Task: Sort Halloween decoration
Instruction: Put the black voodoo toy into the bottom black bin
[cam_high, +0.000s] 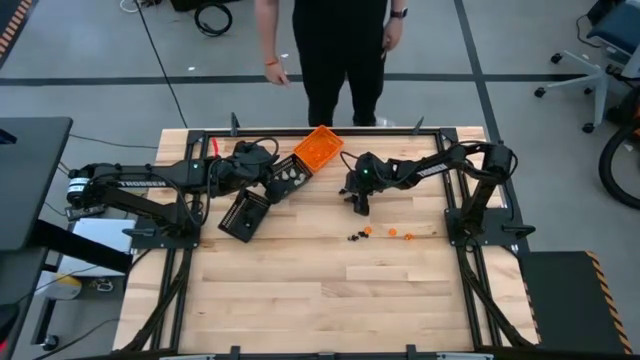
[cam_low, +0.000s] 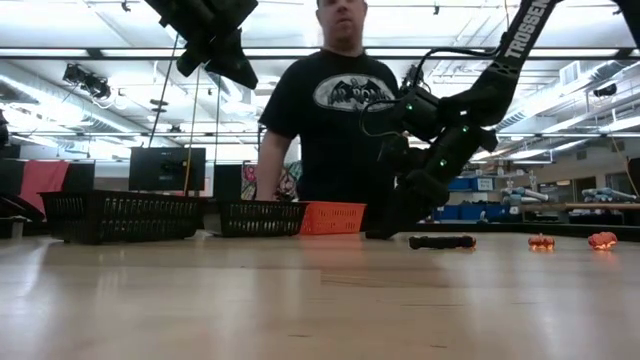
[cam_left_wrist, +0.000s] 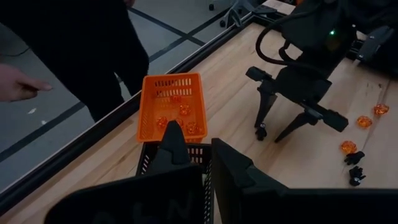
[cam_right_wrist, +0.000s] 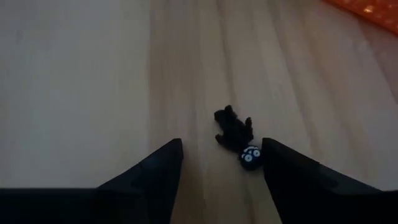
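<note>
Standing on pale wooden tabletop (cam_right_wrist: 74, 74), spread wide around tiny black spider trinket (cam_right_wrist: 235, 132), right gripper (cam_right_wrist: 221, 163) risking nudging it away; left gripper (cam_left_wrist: 193, 149) hovering narrowly parted over black mesh tray (cam_high: 288, 176).

An orange tray (cam_high: 319, 149) sits at the table's (cam_high: 300, 290) far edge, touching a black tray (cam_high: 290, 176); another black tray (cam_high: 245, 214) lies nearby. A person (cam_high: 340, 45) in black stands beyond.

pale wood table (cam_high: 300, 290) – smooth, matt; orange tray (cam_left_wrist: 171, 106) – perforated plastic mesh.
</note>
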